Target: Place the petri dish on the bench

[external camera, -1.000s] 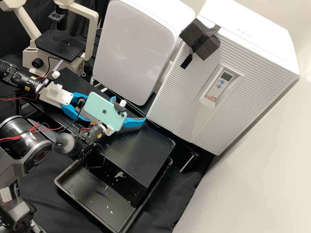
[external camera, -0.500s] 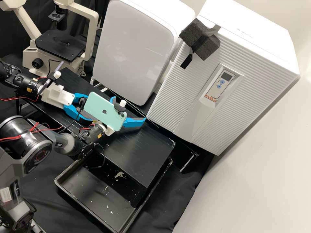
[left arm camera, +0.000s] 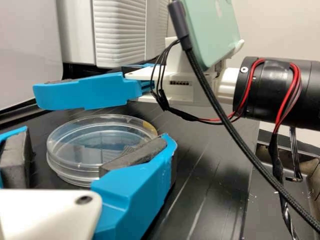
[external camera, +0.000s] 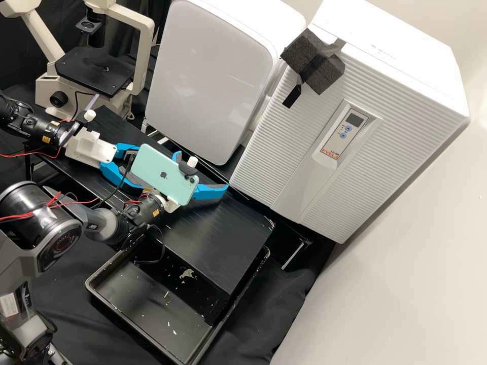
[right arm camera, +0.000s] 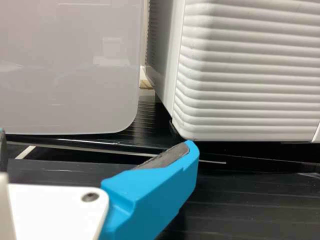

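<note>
The spread left gripper point(external camera: 116, 175) partly hides the petri dish point(left arm camera: 90, 142); a phone point(external camera: 161, 172), the spread right gripper point(external camera: 204, 171).

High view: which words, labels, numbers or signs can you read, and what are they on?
White cabinet, control panel: orange lettering, not quoted here; the finer print is too small.
Green phone: dark logo, no word.
One arm: yellow label, too small to read.
Other arm: small labels, too small to read.
</note>
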Robot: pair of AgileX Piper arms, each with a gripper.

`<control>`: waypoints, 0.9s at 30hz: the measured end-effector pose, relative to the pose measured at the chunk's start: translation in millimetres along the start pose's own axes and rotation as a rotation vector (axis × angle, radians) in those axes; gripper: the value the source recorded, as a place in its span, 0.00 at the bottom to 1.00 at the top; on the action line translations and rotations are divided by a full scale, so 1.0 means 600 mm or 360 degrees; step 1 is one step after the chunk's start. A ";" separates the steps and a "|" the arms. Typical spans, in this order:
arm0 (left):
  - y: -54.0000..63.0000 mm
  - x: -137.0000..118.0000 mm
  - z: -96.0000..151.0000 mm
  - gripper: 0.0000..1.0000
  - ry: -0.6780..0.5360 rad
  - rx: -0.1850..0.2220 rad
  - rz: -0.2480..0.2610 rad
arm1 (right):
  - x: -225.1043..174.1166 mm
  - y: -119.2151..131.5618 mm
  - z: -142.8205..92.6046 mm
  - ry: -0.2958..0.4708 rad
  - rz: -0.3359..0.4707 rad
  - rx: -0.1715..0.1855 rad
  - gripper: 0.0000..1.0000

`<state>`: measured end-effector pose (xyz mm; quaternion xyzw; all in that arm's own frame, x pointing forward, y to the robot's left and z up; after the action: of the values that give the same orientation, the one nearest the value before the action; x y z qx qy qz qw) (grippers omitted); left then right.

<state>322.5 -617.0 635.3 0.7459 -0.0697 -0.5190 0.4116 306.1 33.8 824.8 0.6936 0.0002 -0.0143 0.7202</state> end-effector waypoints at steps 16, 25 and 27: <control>0.002 -0.135 -0.012 1.00 0.0248 0.0073 0.0146 | 0.000 0.000 0.000 0.0000 0.0000 0.0000 1.00; 0.006 -0.195 -0.019 1.00 0.0756 0.0345 0.0436 | 0.000 0.000 0.000 0.0000 0.0000 0.0000 1.00; 0.005 -0.207 -0.019 1.00 0.0842 0.0384 0.0524 | 0.000 0.000 0.000 0.0000 0.0000 0.0000 1.00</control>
<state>277.0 -547.1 727.7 0.8768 -0.1409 -0.2219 0.4026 306.1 33.8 824.8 0.6936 0.0002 -0.0143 0.7202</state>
